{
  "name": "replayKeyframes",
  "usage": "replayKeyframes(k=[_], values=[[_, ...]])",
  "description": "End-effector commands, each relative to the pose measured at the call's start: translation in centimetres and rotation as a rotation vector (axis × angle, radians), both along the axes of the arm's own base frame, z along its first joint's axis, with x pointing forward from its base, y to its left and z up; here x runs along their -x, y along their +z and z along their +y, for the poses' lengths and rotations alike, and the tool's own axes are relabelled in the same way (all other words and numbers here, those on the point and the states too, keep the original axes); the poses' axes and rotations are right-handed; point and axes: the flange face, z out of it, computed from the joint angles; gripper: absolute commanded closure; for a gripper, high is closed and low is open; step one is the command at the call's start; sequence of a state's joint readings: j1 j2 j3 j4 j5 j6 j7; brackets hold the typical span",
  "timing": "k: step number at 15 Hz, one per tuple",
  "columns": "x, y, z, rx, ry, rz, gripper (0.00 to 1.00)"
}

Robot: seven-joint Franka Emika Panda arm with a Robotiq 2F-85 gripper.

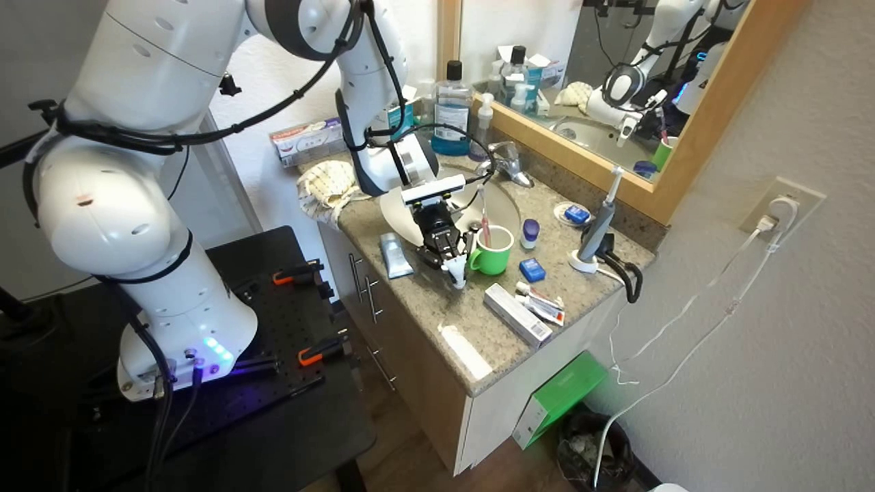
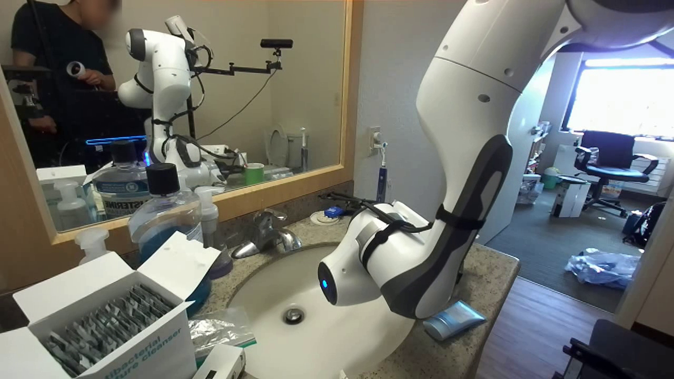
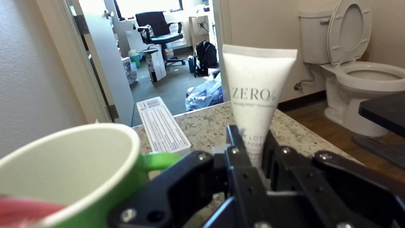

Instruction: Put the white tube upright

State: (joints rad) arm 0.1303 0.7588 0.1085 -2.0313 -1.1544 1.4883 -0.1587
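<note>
White tube (image 3: 258, 79): smooth plastic with a soft sheen. Gripper (image 3: 252, 142): mainly matt, its screw heads (image 3: 128, 215) bright metal. Countertop (image 1: 431, 307): speckled, stone-like. Sink (image 2: 337, 337): smooth and glossy. Faucet (image 2: 266, 231), near the countertop's rear edge: polished metal. Mirror frame (image 1: 581, 147): pale wood. Towel (image 1: 328, 186), at the front edge: coarse-textured cloth. Green cup (image 1: 492, 262): glossy.

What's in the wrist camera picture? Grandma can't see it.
A black gripper holds a white ZERO% lotion tube, its wide flat end up. A green mug is close on the left, with a printed white box lying beyond it on a speckled counter. Farther back are an open door, a black office chair and, at right, a toilet.
</note>
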Motion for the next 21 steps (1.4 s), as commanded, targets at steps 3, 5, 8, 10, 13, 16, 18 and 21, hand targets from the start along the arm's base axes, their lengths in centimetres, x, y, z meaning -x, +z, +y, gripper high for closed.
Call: replayKeyframes(k=[3,5,8,10,13,16,18,21], values=[[-0.38,0.26,0.48,0.034,-0.001,0.032,0.92],[-0.39,0.18,0.55,0.040,0.001,0.045,0.92],[-0.45,0.14,0.59,0.049,-0.001,0.054,0.85],[-0.51,0.15,0.62,0.055,-0.002,0.057,0.78],[-0.62,0.16,0.67,0.065,-0.003,0.064,0.72],[-0.84,0.23,0.73,0.069,-0.003,0.076,0.67],[-0.97,0.20,0.78,0.070,-0.003,0.087,0.69],[-1.15,0.09,0.81,0.079,-0.006,0.093,0.71]])
